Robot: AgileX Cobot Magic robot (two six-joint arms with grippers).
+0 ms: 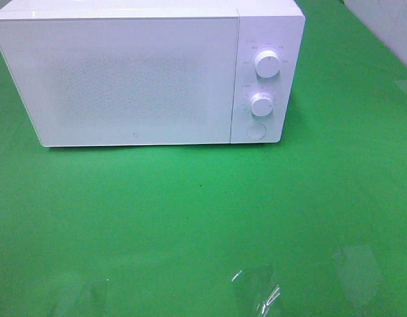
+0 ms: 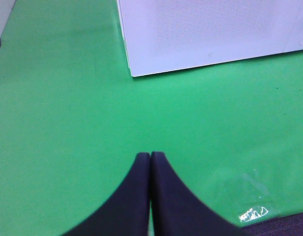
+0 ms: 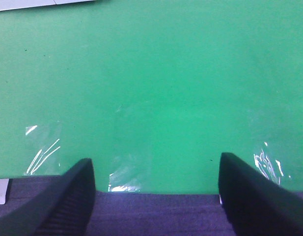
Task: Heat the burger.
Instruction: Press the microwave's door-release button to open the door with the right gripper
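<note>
The burger is out of view in every frame. A white microwave (image 1: 134,72) stands at the back of the green table with its door closed; two round knobs (image 1: 266,64) sit on its right panel. Part of the microwave (image 2: 210,32) also shows in the left wrist view. My left gripper (image 2: 150,156) is shut, its dark fingers pressed together over bare green cloth, some way in front of the microwave's front corner. My right gripper (image 3: 156,169) is open, its fingers spread wide above the table's front edge, with nothing between them. Neither arm shows in the exterior high view.
The green cloth (image 1: 190,211) covers the table. Strips of clear tape (image 1: 256,294) shine near the front edge. A dark surface (image 3: 156,214) lies below the cloth's front border. A pale wall (image 1: 388,26) stands at the back right.
</note>
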